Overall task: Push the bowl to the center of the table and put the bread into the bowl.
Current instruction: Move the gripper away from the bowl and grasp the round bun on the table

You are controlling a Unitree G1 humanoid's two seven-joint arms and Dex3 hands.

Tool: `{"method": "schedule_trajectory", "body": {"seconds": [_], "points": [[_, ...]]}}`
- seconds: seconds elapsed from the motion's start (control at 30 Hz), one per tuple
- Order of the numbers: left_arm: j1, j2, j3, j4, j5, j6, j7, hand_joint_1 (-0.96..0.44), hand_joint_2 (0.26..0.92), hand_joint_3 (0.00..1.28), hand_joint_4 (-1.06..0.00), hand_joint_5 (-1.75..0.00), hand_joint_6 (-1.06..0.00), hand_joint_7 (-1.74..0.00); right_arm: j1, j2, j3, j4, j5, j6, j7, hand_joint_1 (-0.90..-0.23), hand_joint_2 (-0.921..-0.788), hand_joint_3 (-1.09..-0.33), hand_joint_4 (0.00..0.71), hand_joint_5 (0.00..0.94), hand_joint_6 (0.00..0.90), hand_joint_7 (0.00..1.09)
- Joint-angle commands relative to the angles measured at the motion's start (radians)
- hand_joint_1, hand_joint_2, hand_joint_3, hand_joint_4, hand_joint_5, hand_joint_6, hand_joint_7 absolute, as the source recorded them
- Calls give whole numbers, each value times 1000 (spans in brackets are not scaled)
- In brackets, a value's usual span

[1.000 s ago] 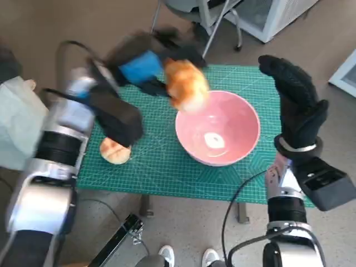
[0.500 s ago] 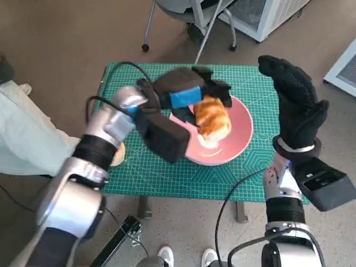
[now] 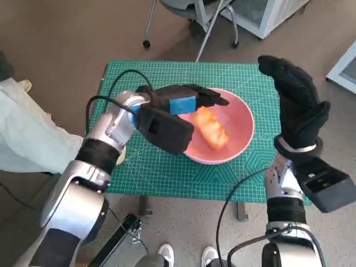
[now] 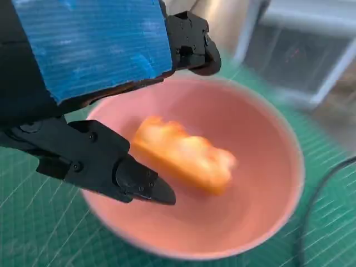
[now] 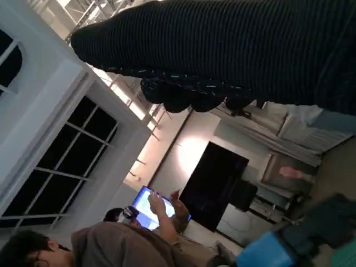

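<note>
Bread [image 3: 212,129] sits inside the pink bowl [image 3: 239,111] near the middle of your green worktop [image 3: 167,167], nothing touching it. Your left robot hand [image 3: 186,102] hovers over the bowl's rim, fingers spread and empty. Right robot hand [image 3: 297,105] is raised beside the bowl, fingers apart, holding nothing.

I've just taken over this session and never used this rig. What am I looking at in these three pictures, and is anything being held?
It is a humanoid robot at a small table with a green mat. The head view looks down from above; the other two come from cameras behind each wrist. The left hand, black with blue tape, hovers open above the pink bowl, and the bread lies inside the bowl, no longer held. The gloved right hand is raised beside the table, holding nothing. Its wrist view shows the glove, the room and people.
</note>
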Motion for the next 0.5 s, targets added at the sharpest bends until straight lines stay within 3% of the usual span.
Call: {"method": "schedule_trajectory", "body": {"seconds": [0.03, 0.23, 0.5], "points": [[128, 137, 110, -256, -131, -17, -47, -164, 802, 3, -125, -16, -113, -351, 24, -3, -3, -1, -6, 4, -14, -589, -921, -619, 372, 0, 64, 803], [305, 278, 236, -595, -240, 79, -90, -98, 791, 0, -246, -30, -296, -232, 26, 1, -2, -2, 2, 5, -10, -589, -921, -619, 371, 0, 64, 801], [485, 437, 358, -710, -287, 151, -135, -63, 771, 1, -325, -28, -385, -203, 23, 1, -3, 2, 22, 10, 9, -588, -921, -617, 370, 0, 64, 798]]}}
